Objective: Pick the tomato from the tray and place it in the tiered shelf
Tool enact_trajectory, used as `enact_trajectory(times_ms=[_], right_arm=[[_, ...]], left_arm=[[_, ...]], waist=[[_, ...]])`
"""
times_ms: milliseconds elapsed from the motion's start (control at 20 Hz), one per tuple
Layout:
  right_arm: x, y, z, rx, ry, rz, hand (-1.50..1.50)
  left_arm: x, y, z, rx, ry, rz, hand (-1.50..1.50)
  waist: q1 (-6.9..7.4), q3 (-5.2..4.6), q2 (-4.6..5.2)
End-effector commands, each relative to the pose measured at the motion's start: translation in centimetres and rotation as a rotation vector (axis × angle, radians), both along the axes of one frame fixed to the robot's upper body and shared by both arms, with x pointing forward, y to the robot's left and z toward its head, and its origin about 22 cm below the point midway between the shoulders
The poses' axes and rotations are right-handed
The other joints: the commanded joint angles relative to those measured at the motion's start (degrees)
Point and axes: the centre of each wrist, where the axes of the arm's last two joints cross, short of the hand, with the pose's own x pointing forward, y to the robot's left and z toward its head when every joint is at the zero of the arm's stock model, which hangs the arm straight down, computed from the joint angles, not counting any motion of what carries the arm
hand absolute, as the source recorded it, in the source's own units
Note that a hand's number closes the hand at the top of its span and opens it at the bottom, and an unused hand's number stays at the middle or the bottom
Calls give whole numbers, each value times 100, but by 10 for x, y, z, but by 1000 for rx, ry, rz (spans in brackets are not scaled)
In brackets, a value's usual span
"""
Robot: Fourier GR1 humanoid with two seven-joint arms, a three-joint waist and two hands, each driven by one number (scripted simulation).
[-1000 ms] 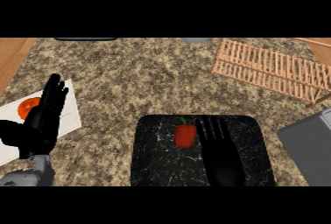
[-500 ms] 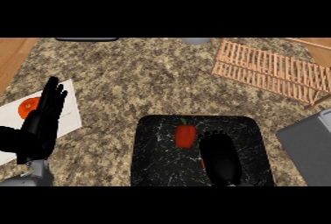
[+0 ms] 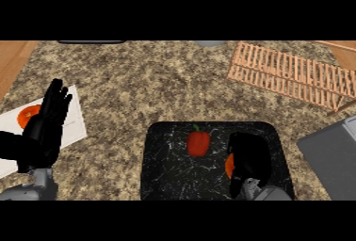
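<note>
Seemingly gripping the tomato (image 3: 228,165) in the curled right hand (image 3: 250,153) over the tray (image 3: 167,179); next, lifting toward the tiered shelf (image 3: 292,75), ahead and rightward of it.

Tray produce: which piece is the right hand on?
The orange tomato, peeking out at the right hand's left edge. The red pepper with the green stem lies apart, untouched.

The left hand (image 3: 45,127), left of the tray (image 3: 167,181), and the right hand (image 3: 250,155), over the tray, are plain matte black. The left forearm (image 3: 31,188) and right forearm (image 3: 268,193), level with the tray's near edge, are pale grey and boxy.
</note>
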Motion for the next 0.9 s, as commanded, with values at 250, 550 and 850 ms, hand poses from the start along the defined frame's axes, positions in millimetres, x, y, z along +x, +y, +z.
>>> enact_trajectory(times_ms=[250,550,850], right_arm=[[28,21,50,307,-46,-211,150],[14,20,122,518,-385,-281,150],[13,6,189,453,-584,-443,150]], left_arm=[[1,27,-9,26,2,0,0],[2,3,-6,-11,11,1,0],[10,4,-6,-12,3,15,0]], waist=[[62,30,17],[19,32,-26],[-48,23,-20]])
